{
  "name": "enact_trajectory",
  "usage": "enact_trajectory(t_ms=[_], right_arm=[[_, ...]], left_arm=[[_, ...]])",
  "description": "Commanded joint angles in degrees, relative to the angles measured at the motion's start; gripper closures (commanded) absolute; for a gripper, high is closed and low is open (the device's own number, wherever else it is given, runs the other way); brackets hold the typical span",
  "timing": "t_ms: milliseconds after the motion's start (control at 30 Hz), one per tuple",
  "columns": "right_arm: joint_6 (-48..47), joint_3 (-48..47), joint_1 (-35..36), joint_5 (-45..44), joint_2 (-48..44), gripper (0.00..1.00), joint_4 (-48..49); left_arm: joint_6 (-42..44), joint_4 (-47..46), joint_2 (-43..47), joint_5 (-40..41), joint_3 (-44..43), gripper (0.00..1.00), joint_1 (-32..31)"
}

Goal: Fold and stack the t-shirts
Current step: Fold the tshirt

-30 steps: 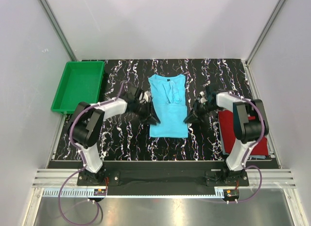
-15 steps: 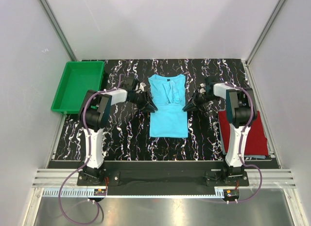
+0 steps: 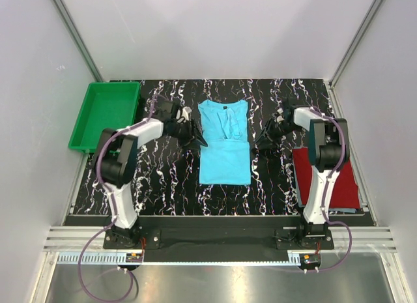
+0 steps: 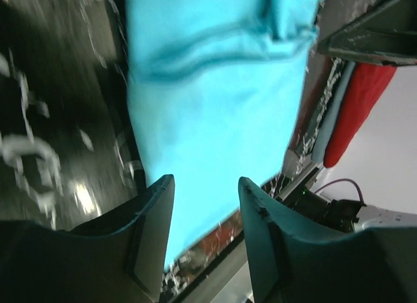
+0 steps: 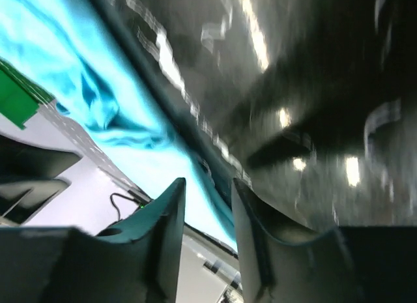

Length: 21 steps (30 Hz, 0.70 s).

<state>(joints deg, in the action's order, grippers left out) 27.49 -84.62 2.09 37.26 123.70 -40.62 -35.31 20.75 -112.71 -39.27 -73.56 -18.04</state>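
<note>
Left gripper (image 3: 197, 140) is hanging with jaws apart, nothing between them, and the turquoise tee (image 3: 225, 161) is lying flat just to its right. Right gripper (image 3: 262, 139) is mirroring it, jaws parted and empty, the tee's edge just left of it. Red tee (image 3: 350, 186) is lying folded off to its right, nearer the base.

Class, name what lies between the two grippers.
The turquoise t-shirt, lying flat between the left gripper and right gripper; the top external view shows it.
</note>
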Motion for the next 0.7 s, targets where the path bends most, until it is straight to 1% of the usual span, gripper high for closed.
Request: enact_trajectory(t_ms=[0,67,133,167,200,233,267,300,333,367,400,433,467,500,533,567,667], right_arm=[[-2.3,3.9,0.0,-3.7,-9.4,0.57,-2.4],[-2.1,6.8,0.0,-4.2,-12.3,0.55,-1.7],[-0.1,13.0,0.1,-5.4,-17.9,0.52,1.2],[1.0,15.3,0.1,-5.6,-20.1,0.51,2.6],[3.4,20.1,0.2,-5.7,-24.3,0.49,5.3],[4.7,22.6,0.5,-6.0,-26.5,0.48,6.8],[6.0,25.1,0.8,-6.5,-28.8,0.48,8.3],[8.7,29.6,2.0,-7.4,-33.0,0.48,10.8],[10.2,31.9,2.8,-8.0,-35.2,0.47,12.2],[12.0,34.3,3.9,-8.5,-37.1,0.47,13.8],[15.7,38.5,5.9,-9.5,-40.9,0.47,16.8],[17.8,40.7,7.0,-10.2,-42.8,0.46,18.4],[19.9,42.6,8.6,-11.1,-44.4,0.46,19.9],[23.2,45.8,9.9,-12.8,-47.4,0.46,22.3],[24.7,47.1,12.1,-13.8,-48.5,0.45,23.0],[26.8,48.2,12.9,-15.3,-49.4,0.45,23.4],[30.9,53.0,14.2,-16.3,-53.1,0.44,24.4]], left_arm=[[0.7,1.1,10.4,3.6,4.0,0.50,0.2],[-1.0,0.6,15.6,4.9,8.2,0.49,-0.2],[-2.9,-1.2,19.3,7.5,11.7,0.46,-0.8],[-6.1,-2.5,22.9,8.1,15.9,0.46,-1.0],[-8.3,-4.0,25.1,9.2,18.4,0.45,-1.2],[-10.7,-8.0,26.9,9.5,21.1,0.44,-1.6],[-15.9,-10.3,30.4,9.8,26.7,0.43,-2.0],[-18.5,-12.9,31.9,10.1,29.5,0.42,-2.3],[-20.9,-17.6,33.4,10.6,32.0,0.41,-3.7],[-25.1,-19.7,35.0,11.3,36.3,0.40,-4.5],[-26.9,-20.7,37.2,13.5,38.1,0.39,-5.6],[-28.3,-24.1,38.0,14.7,39.5,0.38,-8.0],[-31.1,-24.8,38.6,15.9,41.5,0.38,-9.3],[-32.5,-25.3,39.0,18.0,42.3,0.38,-10.3],[-34.0,-26.6,39.1,18.7,43.1,0.37,-12.4],[-37.3,-27.2,39.2,19.6,44.6,0.37,-13.3],[-42.5,-28.6,40.2,22.1,47.8,0.37,-16.2]])
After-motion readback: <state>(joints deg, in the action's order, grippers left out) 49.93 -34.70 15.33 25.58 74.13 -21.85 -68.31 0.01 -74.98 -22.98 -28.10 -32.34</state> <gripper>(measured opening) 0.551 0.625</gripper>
